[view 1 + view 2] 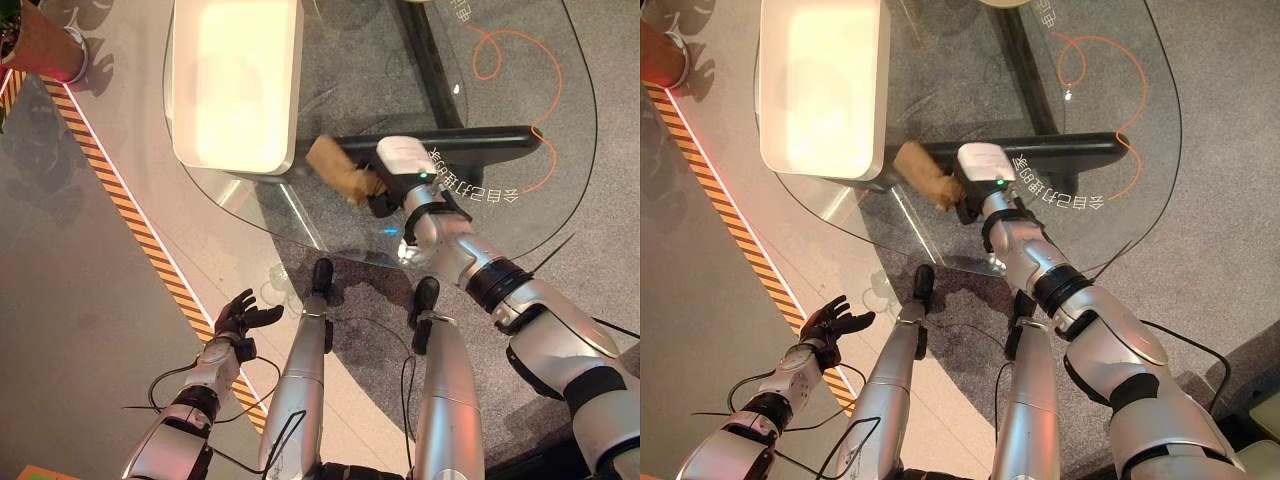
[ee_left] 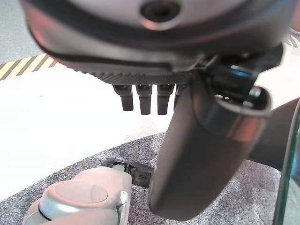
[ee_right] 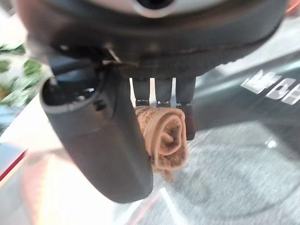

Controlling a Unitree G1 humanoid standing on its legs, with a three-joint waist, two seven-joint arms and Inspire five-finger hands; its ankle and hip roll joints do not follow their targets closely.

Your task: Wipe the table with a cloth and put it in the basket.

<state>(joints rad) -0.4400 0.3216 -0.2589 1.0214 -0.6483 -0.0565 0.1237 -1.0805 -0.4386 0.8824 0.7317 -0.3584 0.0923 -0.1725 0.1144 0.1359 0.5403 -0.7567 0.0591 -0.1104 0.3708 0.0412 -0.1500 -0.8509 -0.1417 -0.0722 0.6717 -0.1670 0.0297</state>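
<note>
Holding the brown cloth [image 1: 342, 170] tight, the right hand [image 1: 388, 195] sits over the glass table [image 1: 520, 215]. In the right wrist view, the fingers [image 3: 162, 96] and the thumb curl round the cloth, which is bunched up into a roll.

The cloth sticks out of the hand toward the white basket [image 1: 236, 80]. The basket stands on the table too, and the free end of the cloth is just beside the basket's near corner. The long way of the cloth runs from the hand to that corner, like a finger pointing at it.

So the basket lies just past the cloth, on the left side of the right hand. I think the right hand has a short way to go to reach the basket. It would need to lift the cloth over the basket's wall and then let go.

The left hand [image 1: 240, 316] hangs low, well apart from the basket, over the floor beside the striped tape [image 1: 130, 215]. Its fingers are loose and spread, and it holds nothing.
</note>
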